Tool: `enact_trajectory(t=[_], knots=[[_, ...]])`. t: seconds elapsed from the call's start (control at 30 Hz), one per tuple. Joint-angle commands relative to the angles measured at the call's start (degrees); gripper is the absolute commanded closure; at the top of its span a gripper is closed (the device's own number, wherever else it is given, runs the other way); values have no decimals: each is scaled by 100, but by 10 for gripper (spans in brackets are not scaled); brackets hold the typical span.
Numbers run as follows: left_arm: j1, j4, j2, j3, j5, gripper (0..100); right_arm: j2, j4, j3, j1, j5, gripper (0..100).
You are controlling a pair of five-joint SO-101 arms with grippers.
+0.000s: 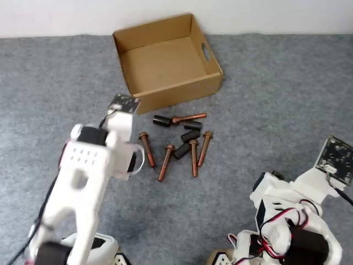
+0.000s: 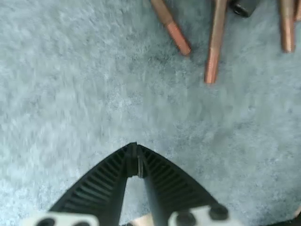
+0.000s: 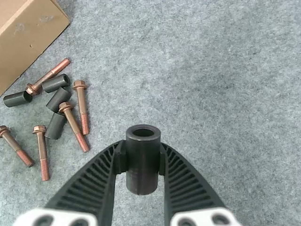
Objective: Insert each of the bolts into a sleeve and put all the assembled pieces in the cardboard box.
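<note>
Your right fingers (image 3: 141,153) grip a black sleeve (image 3: 143,175) by its sides. It stands on end with the open bore facing up toward the wrist, so that half of the pair is ready. The right arm (image 1: 292,221) is held up at the near corner of the bench (image 1: 276,83), well apart from the loose parts.

Your left fingers (image 2: 135,155) are closed tip to tip with nothing between them, hovering over bare grey bench. The bolts lie flat just ahead of them. The nearest bolt (image 2: 171,28) slants away with its threaded end toward your fingers and its head farther off, and a second bolt (image 2: 214,47) lies beside it leaning the other way. From above, that nearest bolt (image 1: 146,149) sits just beside the left arm (image 1: 94,160), which makes this the arm to fetch it.

I judge you must spread the left fingers, then close them across the shank, square to its long axis. That leaves the threaded end free to go down into the waiting bore.

Four more sleeves (image 1: 190,135) lie among the other bolts. Beyond them is the cardboard box (image 1: 176,94), past the pile from both arms.
</note>
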Motion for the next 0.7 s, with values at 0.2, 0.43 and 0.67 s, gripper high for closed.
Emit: enact_trajectory(t=[0.2, 0.43, 0.67], knots=[[-79, -1398, 1310, -1780, 1292, 993, -13, 92, -26, 57, -35, 991], [123, -1644, 2356, -1807, 1925, 927, -13, 92, -26, 66, -35, 991], [141, -1644, 2892, -2202, 2180, 830, -13, 92, -26, 57, -35, 991]])
